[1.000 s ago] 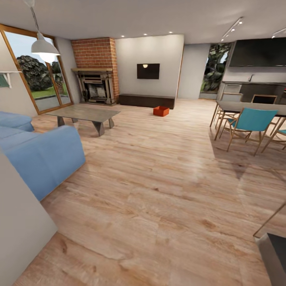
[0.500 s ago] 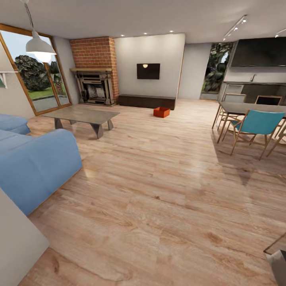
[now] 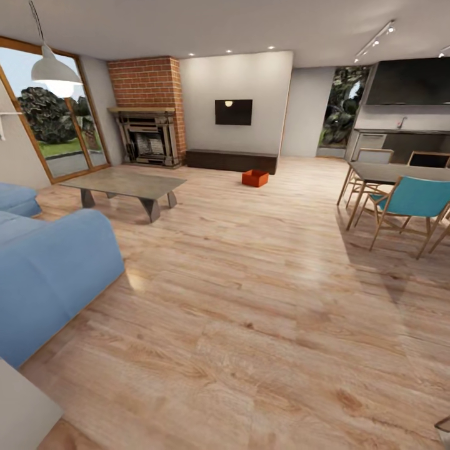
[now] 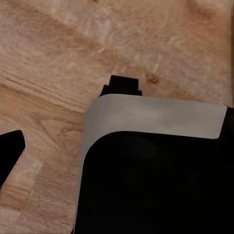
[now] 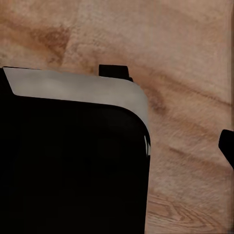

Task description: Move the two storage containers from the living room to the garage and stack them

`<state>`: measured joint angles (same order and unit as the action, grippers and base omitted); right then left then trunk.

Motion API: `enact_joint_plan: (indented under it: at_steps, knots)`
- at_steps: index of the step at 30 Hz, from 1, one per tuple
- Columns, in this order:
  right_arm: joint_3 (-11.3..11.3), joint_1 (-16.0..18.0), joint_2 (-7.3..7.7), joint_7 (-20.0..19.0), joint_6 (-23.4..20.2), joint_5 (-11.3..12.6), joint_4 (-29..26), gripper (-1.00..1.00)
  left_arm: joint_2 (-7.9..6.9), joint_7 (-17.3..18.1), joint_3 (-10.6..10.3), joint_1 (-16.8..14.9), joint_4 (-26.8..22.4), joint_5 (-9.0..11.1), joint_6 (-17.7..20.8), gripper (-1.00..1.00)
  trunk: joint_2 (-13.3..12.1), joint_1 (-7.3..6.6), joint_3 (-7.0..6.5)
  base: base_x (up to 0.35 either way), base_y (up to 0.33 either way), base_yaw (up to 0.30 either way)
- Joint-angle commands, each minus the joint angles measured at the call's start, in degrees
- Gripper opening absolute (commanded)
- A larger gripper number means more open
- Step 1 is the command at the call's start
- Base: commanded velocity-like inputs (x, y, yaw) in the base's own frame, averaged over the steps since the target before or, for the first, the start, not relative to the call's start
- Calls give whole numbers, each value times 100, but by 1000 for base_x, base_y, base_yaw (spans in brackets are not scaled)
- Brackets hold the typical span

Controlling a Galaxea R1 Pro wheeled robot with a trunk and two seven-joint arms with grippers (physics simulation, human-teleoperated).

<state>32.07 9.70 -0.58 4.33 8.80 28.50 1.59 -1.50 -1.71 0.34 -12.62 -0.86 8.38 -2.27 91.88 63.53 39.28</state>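
Note:
One orange-red storage container (image 3: 255,178) sits on the light wood-plank floor of the living room, far ahead, just in front of the low dark cabinet (image 3: 231,160) under the wall TV. It is upright and nothing touches it. In the left wrist view a dark fingertip (image 4: 10,152) of my left gripper shows at the frame's edge over the planks. In the right wrist view a dark fingertip (image 5: 227,146) of my right gripper also sits at the frame's edge. Both grippers hold nothing and hang beside my black, grey-edged body (image 4: 156,170), far from the container.
A blue sofa (image 3: 50,275) stands close on the left, with a grey coffee table (image 3: 125,184) beyond it. The brick fireplace (image 3: 149,119) is at the back left. A dining table with teal chairs (image 3: 409,200) stands on the right. Open plank floor (image 3: 250,281) runs between them.
The whole head view has shifted: the camera has moved forward, so the sofa and the wall corner at the left slide out of the frame. The container has not moved.

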Motion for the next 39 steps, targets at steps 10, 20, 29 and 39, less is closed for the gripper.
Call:
enact_joint_plan:
  at_steps: [10, 20, 29, 39]
  knots:
    - [48, 6, -4, 7, 37, 48, -9, 100, 9, -4, -8, -3, 7, 32, -19, 100, 2, 3, 5, 322, 0, 0]
    - [58, 6, -4, 6, 42, 48, -10, 100, 7, -4, -8, -3, 15, 32, -19, 100, 2, 3, 5, 322, 0, 0]
    - [61, 6, -4, 6, 43, 46, -10, 100, 3, -4, -4, -3, 29, 43, -45, 100, 2, 3, 5, 322, 0, 0]
    - [63, 6, -4, 6, 42, 49, -10, 100, 9, 1, -8, -3, 42, 40, -54, 100, 2, 3, 5, 322, 0, 0]
